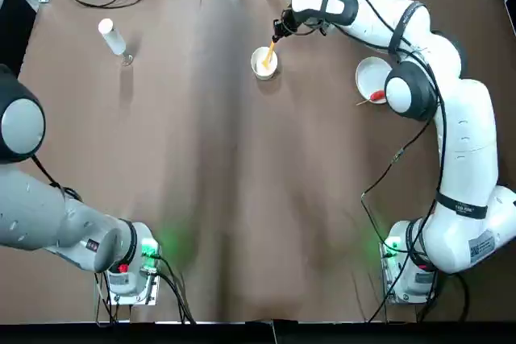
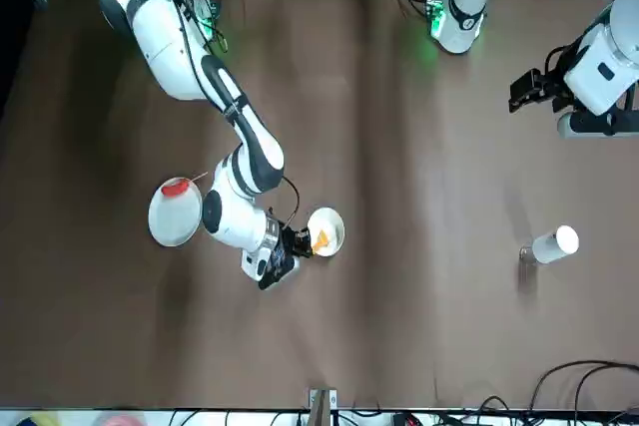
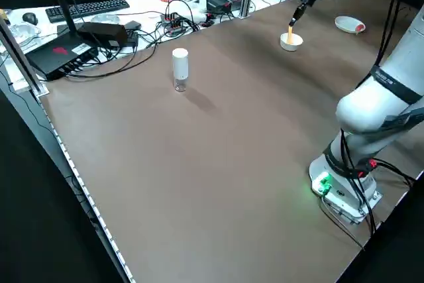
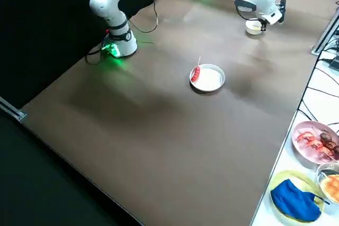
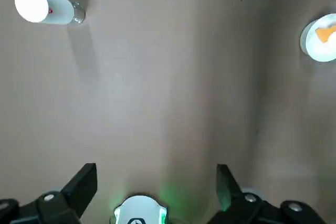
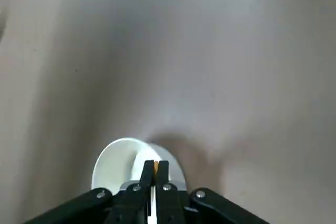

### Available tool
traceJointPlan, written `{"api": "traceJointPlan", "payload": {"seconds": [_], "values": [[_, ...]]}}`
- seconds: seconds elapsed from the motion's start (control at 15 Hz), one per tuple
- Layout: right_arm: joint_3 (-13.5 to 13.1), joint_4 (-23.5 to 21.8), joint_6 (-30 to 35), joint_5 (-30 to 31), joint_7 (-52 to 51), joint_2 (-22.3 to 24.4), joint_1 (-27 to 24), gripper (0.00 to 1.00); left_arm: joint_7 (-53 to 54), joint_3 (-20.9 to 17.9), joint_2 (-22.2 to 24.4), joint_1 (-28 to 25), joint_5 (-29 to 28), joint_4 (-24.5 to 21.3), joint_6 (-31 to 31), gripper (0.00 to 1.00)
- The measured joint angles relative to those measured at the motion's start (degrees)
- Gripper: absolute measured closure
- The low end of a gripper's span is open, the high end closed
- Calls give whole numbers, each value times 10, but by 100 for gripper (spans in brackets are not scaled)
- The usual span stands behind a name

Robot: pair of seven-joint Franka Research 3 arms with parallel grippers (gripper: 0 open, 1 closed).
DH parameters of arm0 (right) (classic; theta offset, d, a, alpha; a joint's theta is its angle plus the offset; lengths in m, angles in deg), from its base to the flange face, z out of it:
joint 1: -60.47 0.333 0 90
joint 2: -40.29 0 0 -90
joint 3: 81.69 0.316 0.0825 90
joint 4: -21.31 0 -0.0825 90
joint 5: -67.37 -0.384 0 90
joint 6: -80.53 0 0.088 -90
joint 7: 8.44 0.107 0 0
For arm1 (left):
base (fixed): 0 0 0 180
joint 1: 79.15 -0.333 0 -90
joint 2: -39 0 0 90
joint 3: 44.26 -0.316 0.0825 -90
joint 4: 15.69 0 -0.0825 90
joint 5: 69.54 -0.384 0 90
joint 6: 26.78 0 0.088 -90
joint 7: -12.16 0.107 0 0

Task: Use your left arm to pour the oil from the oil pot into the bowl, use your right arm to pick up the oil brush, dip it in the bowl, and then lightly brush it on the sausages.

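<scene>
The right gripper [image 1: 278,34] has its jaws pinched on the oil brush [image 1: 269,55], whose tip angles down into the bowl [image 1: 264,63] at about 7 o'clock from the jaws. The left gripper [image 5: 156,182], raised near its base, has its jaws spread wide, holding nothing. The oil pot [image 1: 112,36] stands upright on the counter [image 1: 226,183], well apart at the far left. 1 sausage [image 1: 376,96] lies on the plate [image 1: 370,78]. No readable writing.

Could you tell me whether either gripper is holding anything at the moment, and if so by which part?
The right gripper holds the oil brush by its handle's upper end, brush tip in the bowl. The left gripper is open and empty.
</scene>
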Motion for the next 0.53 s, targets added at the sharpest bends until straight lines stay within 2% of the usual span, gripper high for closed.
{"api": "traceJointPlan", "payload": {"seconds": [0.2,0.53], "values": [[-1,1,63,0,41,24,-6,95,-3,-4,0,0,-14,0,0,0],[-6,1,100,0,121,70,-22,96,-7,-3,0,2,-48,0,0,0]]}}
